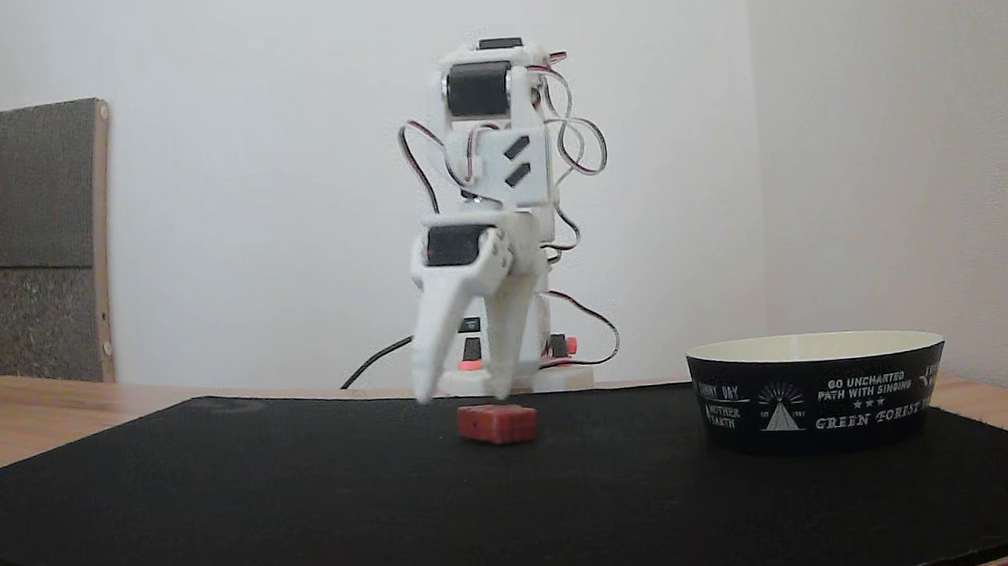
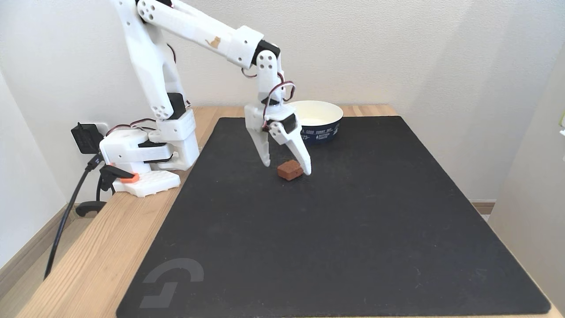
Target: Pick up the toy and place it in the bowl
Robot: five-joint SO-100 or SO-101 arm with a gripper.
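Observation:
The toy, a small red block, lies flat on the black mat. My white gripper points down just behind and above it, open, with the fingertips spread a block's width apart. In a fixed view one fingertip sits right beside the block and the other fingertip hangs off to its left; I cannot tell whether either touches it. The bowl, black outside with white lettering and cream inside, stands on the mat, to the right in a fixed view and behind the gripper in the other.
The arm's white base with orange knobs stands on the wooden table left of the mat, cables trailing off the edge. A grey padded board leans against the wall. The mat's near half is bare.

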